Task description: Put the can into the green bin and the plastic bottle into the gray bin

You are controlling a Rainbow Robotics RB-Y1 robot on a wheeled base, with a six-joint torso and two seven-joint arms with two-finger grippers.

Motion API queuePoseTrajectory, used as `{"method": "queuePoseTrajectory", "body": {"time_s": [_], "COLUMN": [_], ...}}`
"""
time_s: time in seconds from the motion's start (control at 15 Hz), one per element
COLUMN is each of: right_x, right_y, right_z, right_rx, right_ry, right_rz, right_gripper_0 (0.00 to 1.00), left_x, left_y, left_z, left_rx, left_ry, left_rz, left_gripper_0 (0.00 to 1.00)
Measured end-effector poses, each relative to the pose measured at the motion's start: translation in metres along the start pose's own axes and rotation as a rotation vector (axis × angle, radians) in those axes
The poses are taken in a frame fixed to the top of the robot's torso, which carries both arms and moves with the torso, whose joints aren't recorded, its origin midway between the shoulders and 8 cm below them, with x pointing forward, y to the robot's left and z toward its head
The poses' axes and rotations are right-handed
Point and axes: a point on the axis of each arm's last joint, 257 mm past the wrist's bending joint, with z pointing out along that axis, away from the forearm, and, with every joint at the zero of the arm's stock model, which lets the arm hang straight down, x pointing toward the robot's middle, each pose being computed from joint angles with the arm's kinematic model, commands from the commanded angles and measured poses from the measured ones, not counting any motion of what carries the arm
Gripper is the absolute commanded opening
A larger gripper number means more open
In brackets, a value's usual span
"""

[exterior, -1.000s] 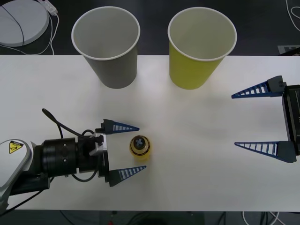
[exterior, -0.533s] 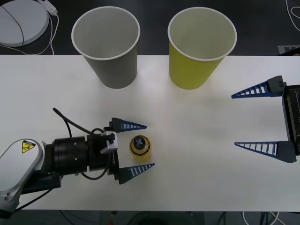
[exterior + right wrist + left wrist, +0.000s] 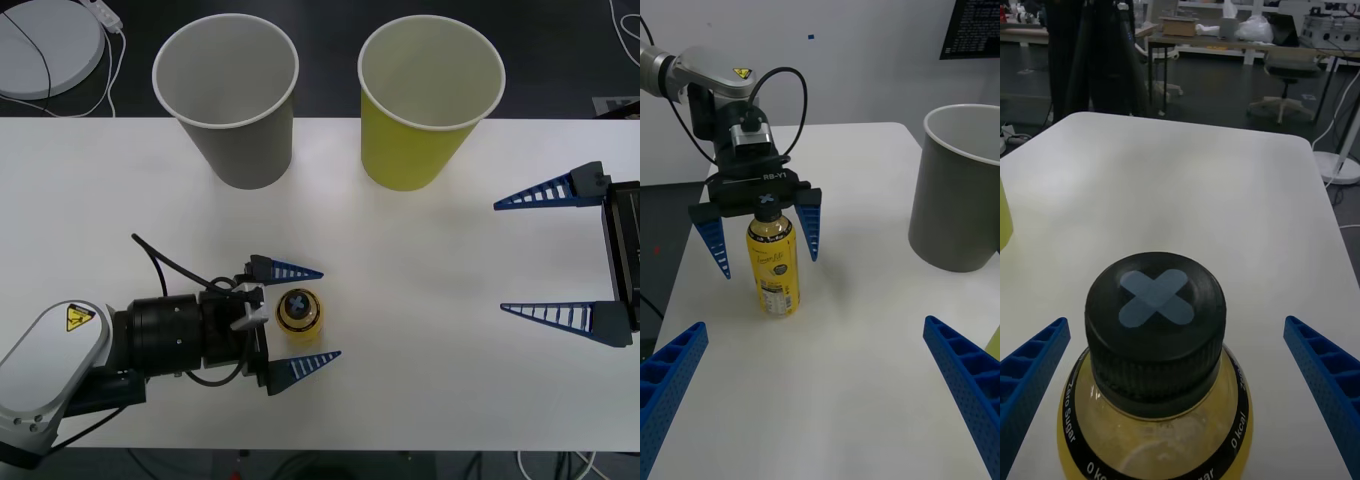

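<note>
— Near the tabletop's [image 3: 420, 300] front edge, left of centre: what was logged?

— Item one, the plastic bottle [image 3: 298, 314]: yellow, black cap bearing a pale cross mark, standing upright on the white surface. Printed label and dark neck band visible in the right wrist view [image 3: 773, 262].

— And the left claw [image 3: 298, 319]?

— Positioned level with the bottle, arm reaching in from the front left corner. Its blue ribbed fingers [image 3: 285, 270] were spread apart, one on either side of the bottle, with a gap showing on each side; no contact seen. In the left wrist view the cap [image 3: 1155, 319] sat between the two finger tips, close to the camera.

— Item two?

— The gray bin [image 3: 230, 95]: tapered, white rim, pale inside, upright at the far edge, left of centre. Nothing seen in it.

— Item three?

— The green bin [image 3: 428, 100]: same shape, yellow-green, upright at the far edge just right of centre, beside the gray one but apart from it. Interior likewise bare as far as seen.

— Right claw [image 3: 505, 258]?

— Held at the right edge of the tabletop, fingers wide apart, gripping nothing, well away from the bottle and both bins.

— Distance from bottle to bins?

— Bottle stood well apart from both, nearer the front edge, roughly between them in line.
</note>
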Motion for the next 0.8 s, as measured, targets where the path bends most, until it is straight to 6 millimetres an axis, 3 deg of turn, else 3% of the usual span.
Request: {"method": "queuePoseTrajectory", "body": {"time_s": [0.4,0.47,0.53,0.6,0.67,0.8], "right_x": [0.0,0.0,0.0,0.0,0.0,0.0], "right_y": [0.0,0.0,0.0,0.0,0.0,0.0], "right_z": [0.0,0.0,0.0,0.0,0.0,0.0], "right_rx": [0.0,0.0,0.0,0.0,0.0,0.0], "right_ry": [0.0,0.0,0.0,0.0,0.0,0.0], "right_rz": [0.0,0.0,0.0,0.0,0.0,0.0], "right_gripper_0": [1.0,1.0,1.0,1.0,1.0,1.0], "left_x": [0.001,0.0015,0.002,0.0025,0.0026,0.0032], "left_y": [0.0011,0.0011,0.0016,0.0022,0.0034,0.0052], "left_z": [0.0,-0.0001,-0.0002,0.0,0.0,-0.0001], "left_rx": [-0.005,-0.005,-0.006,-0.009,-0.013,-0.021], "left_ry": [0.004,0.005,0.008,0.01,0.01,0.012], "left_rz": [-0.007,-0.008,-0.006,-0.002,0.002,0.005], "left_gripper_0": [1.0,0.76,0.32,0.05,0.0,0.0]}}
